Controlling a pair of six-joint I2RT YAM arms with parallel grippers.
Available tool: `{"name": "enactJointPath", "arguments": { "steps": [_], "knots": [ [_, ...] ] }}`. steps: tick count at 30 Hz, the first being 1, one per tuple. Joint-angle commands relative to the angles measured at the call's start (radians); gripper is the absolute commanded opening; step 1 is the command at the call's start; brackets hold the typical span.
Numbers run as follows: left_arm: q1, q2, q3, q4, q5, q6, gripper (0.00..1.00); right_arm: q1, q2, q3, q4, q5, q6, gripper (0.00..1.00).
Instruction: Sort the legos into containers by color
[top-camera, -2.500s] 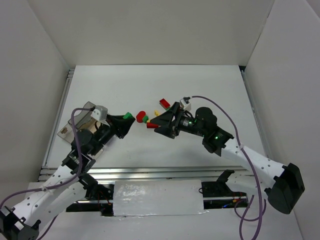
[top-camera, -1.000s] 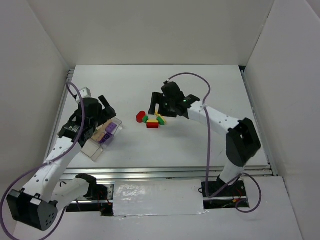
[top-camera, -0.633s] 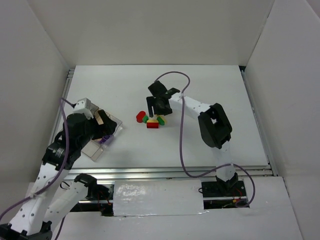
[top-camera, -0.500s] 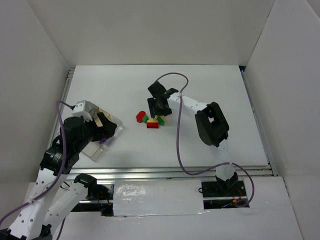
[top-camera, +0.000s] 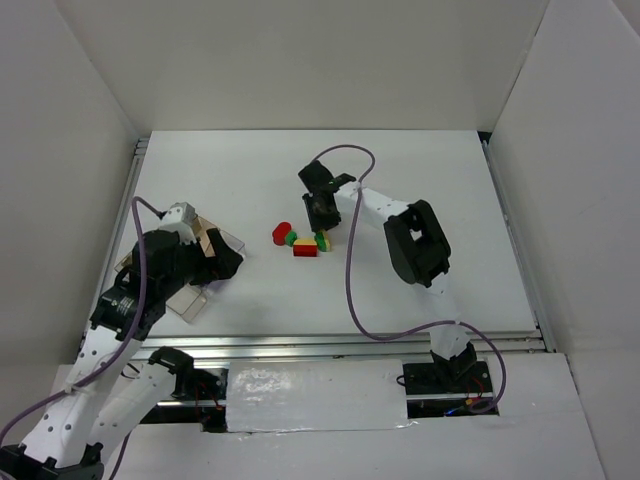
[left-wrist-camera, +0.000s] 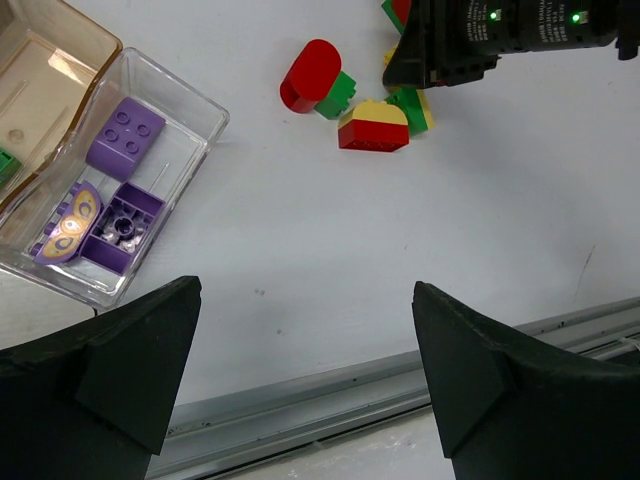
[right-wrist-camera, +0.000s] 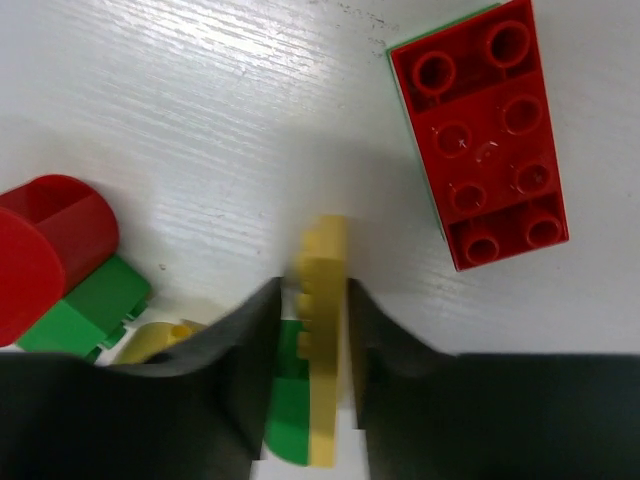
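Compared with one second ago, reaching the right end effector (top-camera: 322, 218) slightly more to the left over the loose legos (top-camera: 300, 242) and folding the right arm (top-camera: 415, 245) up much more steeply. Drawing the left arm (top-camera: 135, 300) back nearer to its base as well, while leaving the tray (left-wrist-camera: 95, 45) in the same place on the worktop (left-wrist-camera: 330, 260).

Grasping a thin yellow brick (right-wrist-camera: 322, 340) with the right end effector, one finger pressing on each broad side. Holding it on its edge, long axis running along the fingers and away from the wrist, studs facing the left finger in the wrist view. Leaving a red two-by-four brick (right-wrist-camera: 480, 130) flat just beyond and to the right, not touching, its long axis almost parallel to the yellow one and only leaning a little. Leaving also a red rounded brick (left-wrist-camera: 312, 72) touching a green brick (left-wrist-camera: 338, 95), the red one pointing diagonally away from the tray, and a yellow-and-red stack (left-wrist-camera: 373, 127) just beside them.

Keeping the left end effector (left-wrist-camera: 305, 300) released, fingers spreading wide above bare worktop, just beside the tray. Keeping only purple in the clear end compartment (left-wrist-camera: 185, 150): a square purple brick (left-wrist-camera: 125, 135) studs up, a second purple brick (left-wrist-camera: 122, 222) hollow side up, and a curved purple piece (left-wrist-camera: 65, 222) with a yellow print.
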Motion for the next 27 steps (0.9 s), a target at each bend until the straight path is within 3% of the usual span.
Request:
{"name": "enactJointPath", "arguments": {
  "steps": [1,4,11,16,20,27],
  "knots": [
    [-0.01,-0.009,0.001,0.041,0.022,0.014,1.0,-0.013,0.014,0.032,-0.011,-0.008,-0.012,0.3],
    [-0.012,-0.005,-0.005,0.047,0.035,0.017,0.99,-0.017,-0.015,0.003,0.001,0.004,0.005,0.01],
    [-0.012,-0.007,-0.023,0.101,0.142,0.043,1.0,-0.013,-0.228,-0.111,0.001,0.128,0.114,0.0],
    [-0.013,-0.024,-0.059,0.176,0.359,0.074,1.0,0.004,-0.45,-0.264,0.027,0.257,0.276,0.0],
    [-0.012,-0.048,-0.082,0.268,0.524,0.074,0.99,0.099,-0.707,-0.473,0.106,0.317,0.426,0.0],
    [-0.062,-0.007,-0.146,0.576,0.674,-0.052,1.0,0.294,-0.928,-0.551,0.136,0.464,0.592,0.0]
  ]
}}
